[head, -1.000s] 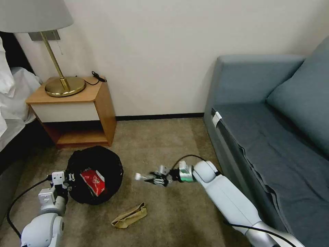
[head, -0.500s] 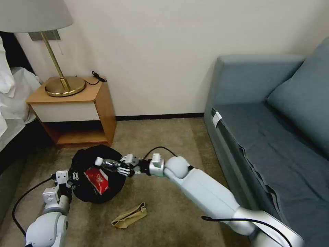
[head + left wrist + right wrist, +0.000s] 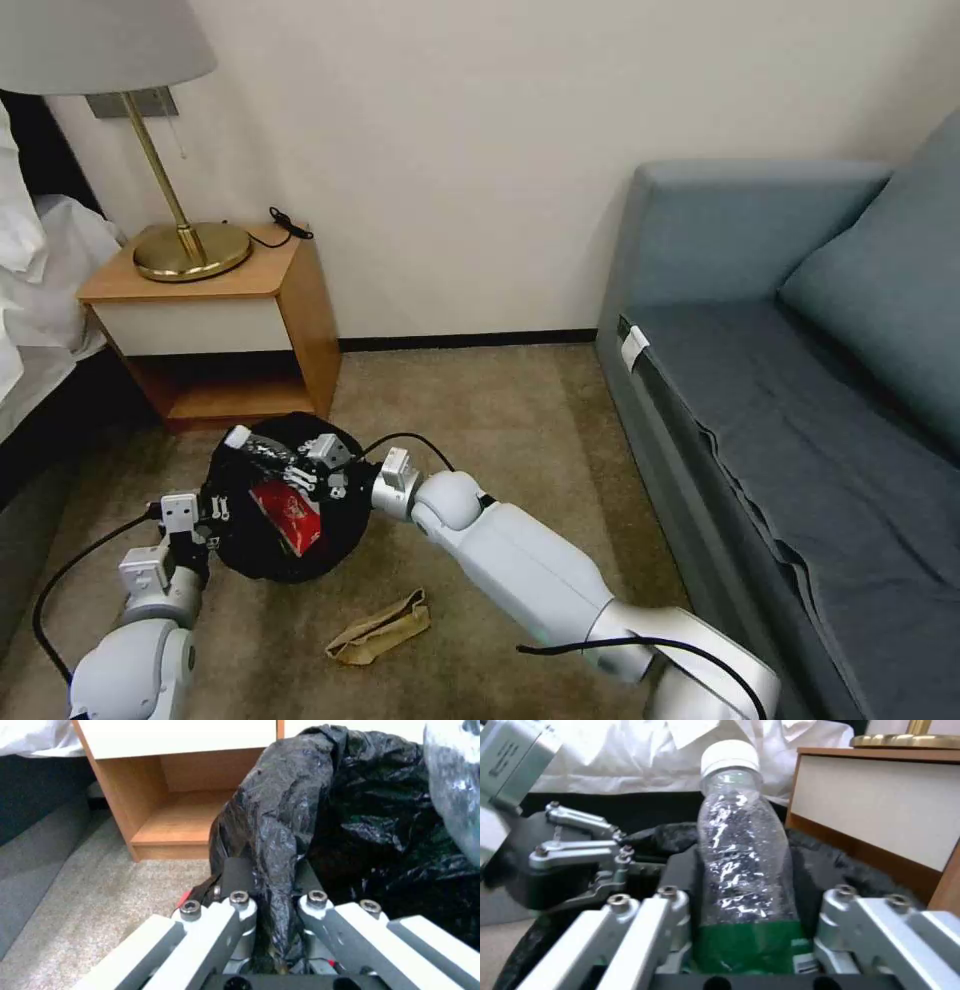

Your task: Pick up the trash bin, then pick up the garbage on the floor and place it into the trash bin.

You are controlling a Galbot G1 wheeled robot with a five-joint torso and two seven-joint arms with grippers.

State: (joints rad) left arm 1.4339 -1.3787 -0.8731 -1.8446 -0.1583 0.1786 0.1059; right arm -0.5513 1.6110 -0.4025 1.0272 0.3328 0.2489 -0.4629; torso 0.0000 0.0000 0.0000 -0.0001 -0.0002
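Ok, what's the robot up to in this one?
It is clearing litter into the trash bin. The left gripper is clamped on the bin's black bag at the rim, holding the bin beside the nightstand. The right gripper is opening to let go of a clear bottle with a white cap and green label above the bin's opening. A red snack packet already lies inside. A crumpled tan paper bag is still on the carpet in front of the bin.
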